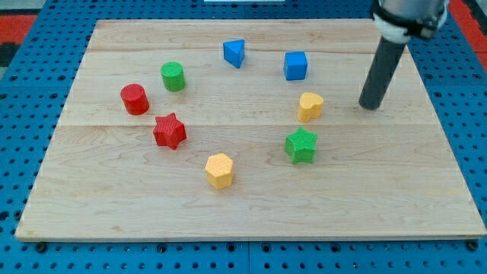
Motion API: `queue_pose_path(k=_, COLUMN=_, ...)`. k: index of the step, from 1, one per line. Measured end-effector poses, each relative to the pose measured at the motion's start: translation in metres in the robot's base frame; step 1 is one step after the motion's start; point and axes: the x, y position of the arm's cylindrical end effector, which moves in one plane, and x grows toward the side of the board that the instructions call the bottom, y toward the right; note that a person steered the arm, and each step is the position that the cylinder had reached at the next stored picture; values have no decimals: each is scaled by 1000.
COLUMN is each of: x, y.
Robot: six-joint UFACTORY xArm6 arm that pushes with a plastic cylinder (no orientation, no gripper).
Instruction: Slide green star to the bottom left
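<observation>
on the board's right side, our bare rod, no gripper, has my tip (pixel 370 106) up-right of the green star (pixel 301 144), apart from it. a direct sweep may clip the yellow heart (pixel 310 106) or drive the star into the yellow hexagon (pixel 219 170).

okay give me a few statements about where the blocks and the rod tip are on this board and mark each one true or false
1. My tip touches the green star. False: it stands apart, up and toward the view's right of the star.
2. The yellow heart lies just above the green star. True.
3. The red star sits at the view's right of the green star. False: it is at the view's left.
4. The yellow hexagon lies between the two stars, nearer the view's bottom. True.
5. The blue cube touches the blue triangle. False: they are apart.
</observation>
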Motion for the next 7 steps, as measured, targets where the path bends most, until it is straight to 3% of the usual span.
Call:
queue_pose_path(k=1, x=10, y=-20)
queue_pose_path(k=2, x=24, y=48)
queue_pose_path(k=3, x=84, y=7)
queue_pose_path(k=4, x=80, y=-71)
queue_pose_path(k=5, x=88, y=-79)
queue_pose_path(k=6, x=59, y=-128)
queue_pose_path(k=7, x=31, y=-124)
